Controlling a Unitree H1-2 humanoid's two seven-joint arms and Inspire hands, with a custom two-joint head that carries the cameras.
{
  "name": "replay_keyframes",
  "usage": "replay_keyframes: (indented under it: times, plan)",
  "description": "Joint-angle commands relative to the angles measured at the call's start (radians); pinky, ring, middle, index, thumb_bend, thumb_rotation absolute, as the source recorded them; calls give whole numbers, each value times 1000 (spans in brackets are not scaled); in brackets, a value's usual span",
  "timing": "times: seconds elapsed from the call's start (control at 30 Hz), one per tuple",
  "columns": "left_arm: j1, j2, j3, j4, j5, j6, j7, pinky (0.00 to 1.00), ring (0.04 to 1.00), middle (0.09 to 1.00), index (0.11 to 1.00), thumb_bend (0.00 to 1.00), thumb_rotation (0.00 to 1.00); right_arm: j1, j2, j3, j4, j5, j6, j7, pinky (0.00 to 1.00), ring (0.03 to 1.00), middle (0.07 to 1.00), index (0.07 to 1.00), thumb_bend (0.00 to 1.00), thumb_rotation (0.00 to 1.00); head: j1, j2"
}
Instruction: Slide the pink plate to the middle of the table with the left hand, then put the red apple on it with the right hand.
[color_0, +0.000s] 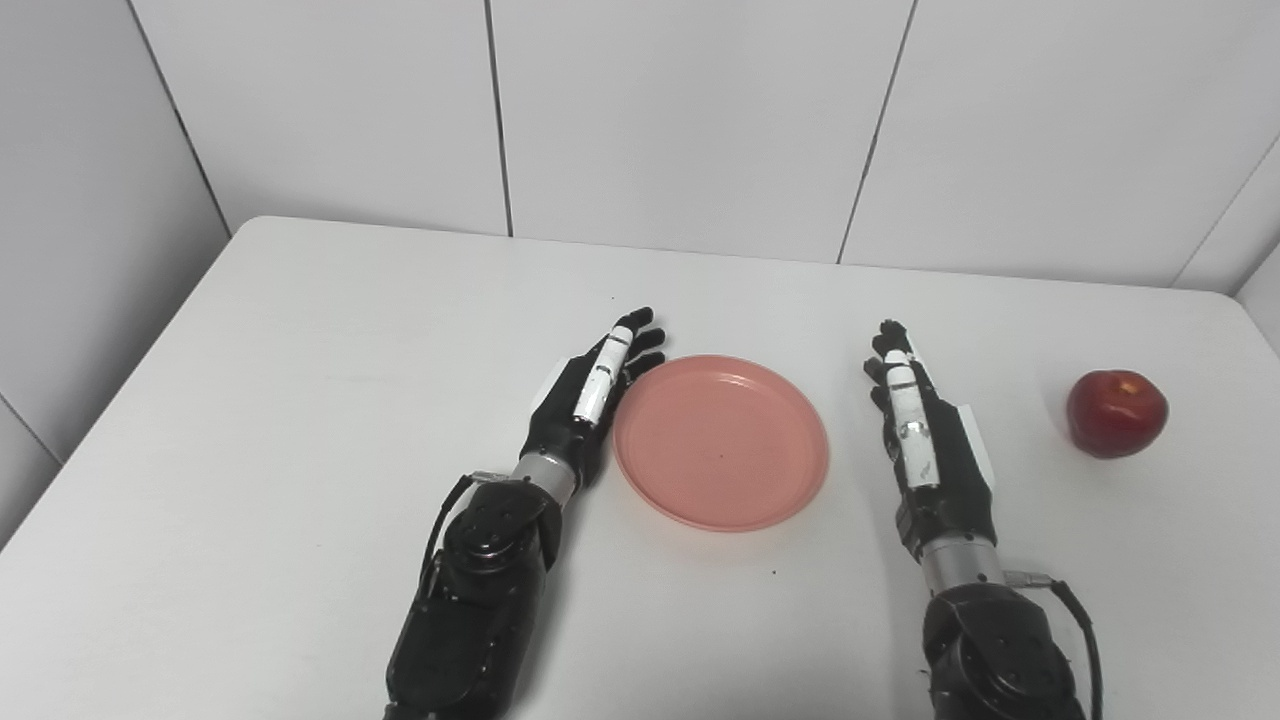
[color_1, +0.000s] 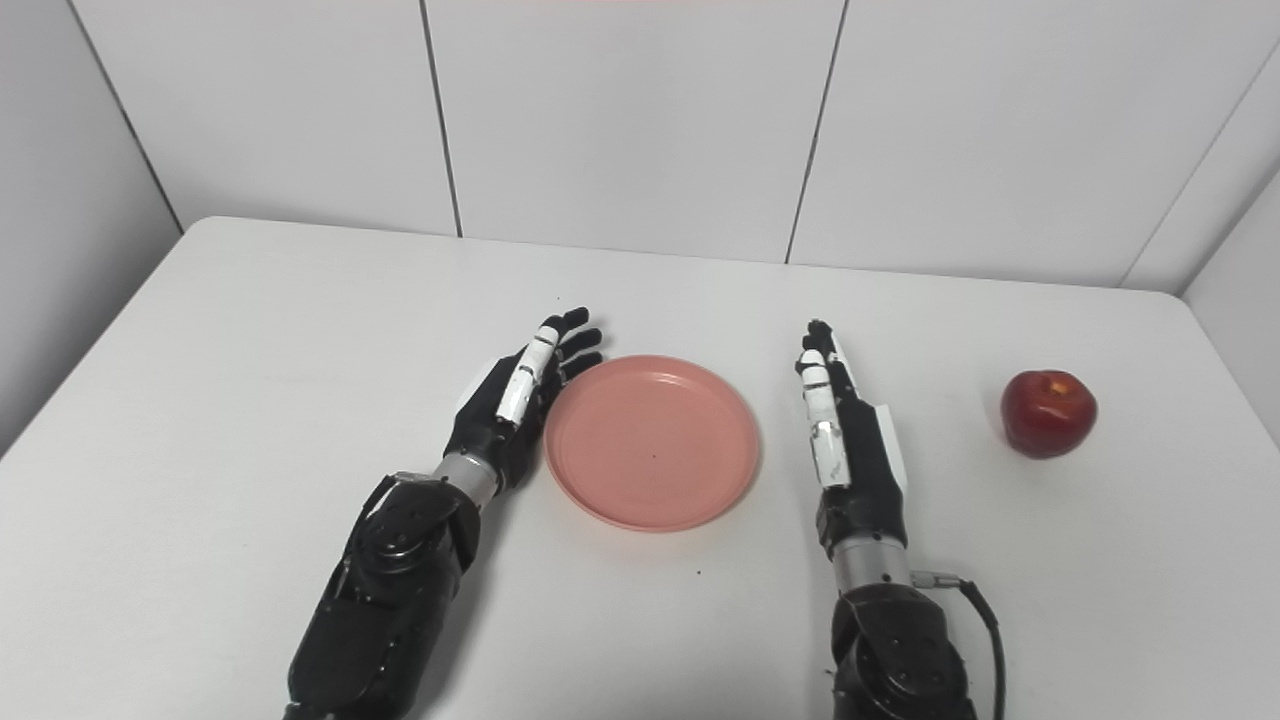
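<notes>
The pink plate (color_0: 721, 441) lies flat near the middle of the white table (color_0: 300, 380), with nothing on it. My left hand (color_0: 590, 400) stands on edge right against the plate's left rim, fingers straight and apart, holding nothing. My right hand (color_0: 925, 430) rests a short way right of the plate, also on edge with fingers stretched forward, and is open. The red apple (color_0: 1116, 413) sits upright on the table further right, clear of the right hand and close to the table's right edge.
White tiled walls (color_0: 690, 120) close the table's far side and both sides. The table's right edge runs just beyond the apple. Bare tabletop stretches to the left of my left arm and behind the plate.
</notes>
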Motion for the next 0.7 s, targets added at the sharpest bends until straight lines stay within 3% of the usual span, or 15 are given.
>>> replay_keyframes:
  times: [0.0,0.33,0.67]
  plan:
    - [-12,-20,-10,-27,-17,8,-30,892,895,903,887,379,1000,-42,12,4,-24,-12,-16,-11,973,935,947,944,247,1000,-5,1]
    - [-1,-26,4,-41,-23,24,-21,891,894,899,887,371,1000,-45,13,2,-15,-25,-14,-6,953,929,940,934,252,1000,-53,0]
    - [6,-16,17,-31,-18,-4,-21,885,893,901,890,380,1000,-59,8,-7,-12,-31,-24,-9,938,923,936,935,257,1000,-114,-6]
